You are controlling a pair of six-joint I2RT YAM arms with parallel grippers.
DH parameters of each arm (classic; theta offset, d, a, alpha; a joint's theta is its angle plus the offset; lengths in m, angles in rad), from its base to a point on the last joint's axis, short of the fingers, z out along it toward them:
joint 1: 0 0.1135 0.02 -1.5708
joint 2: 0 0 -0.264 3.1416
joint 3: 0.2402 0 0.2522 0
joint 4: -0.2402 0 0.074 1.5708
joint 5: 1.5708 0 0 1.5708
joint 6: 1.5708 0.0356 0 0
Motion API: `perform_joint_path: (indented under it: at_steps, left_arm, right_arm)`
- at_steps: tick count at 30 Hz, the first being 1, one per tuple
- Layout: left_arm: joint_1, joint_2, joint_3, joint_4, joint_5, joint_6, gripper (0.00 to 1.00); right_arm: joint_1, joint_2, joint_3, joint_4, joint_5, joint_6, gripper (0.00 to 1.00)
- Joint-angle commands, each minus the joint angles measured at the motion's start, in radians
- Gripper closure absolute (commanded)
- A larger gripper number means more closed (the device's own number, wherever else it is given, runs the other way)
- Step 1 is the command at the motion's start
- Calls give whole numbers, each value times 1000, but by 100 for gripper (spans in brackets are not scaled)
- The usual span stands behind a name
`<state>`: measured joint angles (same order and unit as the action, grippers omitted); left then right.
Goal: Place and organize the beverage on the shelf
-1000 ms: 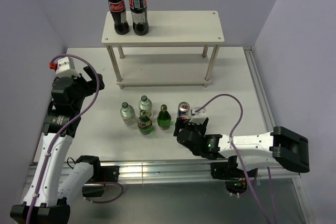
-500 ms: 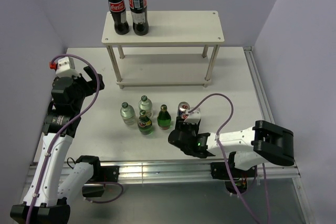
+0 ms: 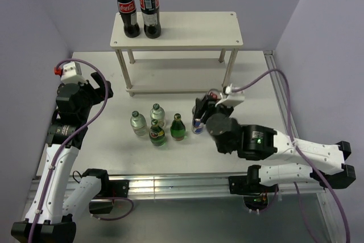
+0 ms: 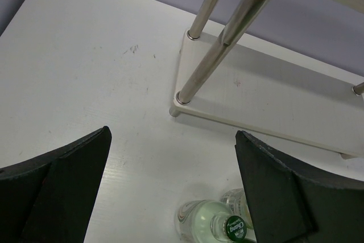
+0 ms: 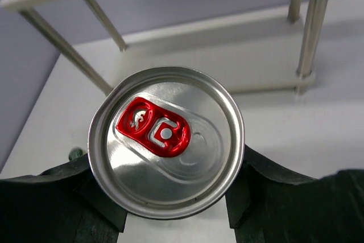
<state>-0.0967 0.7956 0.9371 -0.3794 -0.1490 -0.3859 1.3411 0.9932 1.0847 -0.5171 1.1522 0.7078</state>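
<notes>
Progress is small: no small drink stands on the shelf [image 3: 187, 27] yet, only two colas [image 3: 139, 4] on top, and four bottles [image 3: 157, 134] wait on the table [image 3: 256, 83]. The right gripper [image 5: 165, 192] is closed around a can [image 5: 166, 140] just before the shelf's right front leg [image 3: 229, 75], while the left gripper [image 4: 170, 186] hangs wide apart, empty. The lower board [image 3: 176, 90] is bare, but I judge that this leg and the top board's edge need care.
</notes>
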Motion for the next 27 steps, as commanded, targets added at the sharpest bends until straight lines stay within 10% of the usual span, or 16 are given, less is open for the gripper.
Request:
perform_joint_path:
  at_steps: [1, 16, 27]
  left_arm:
    - [6, -9, 8, 14, -17, 12, 3]
    - [8, 13, 2, 7, -46, 16, 3]
    - [12, 19, 0, 8, -46, 15, 3]
  right_arm:
    - [-84, 24, 153, 228, -9, -446, 100]
    - [-617, 784, 1438, -167, -693, -654, 100]
    - [-757, 952, 1500, -32, -779, -697, 100]
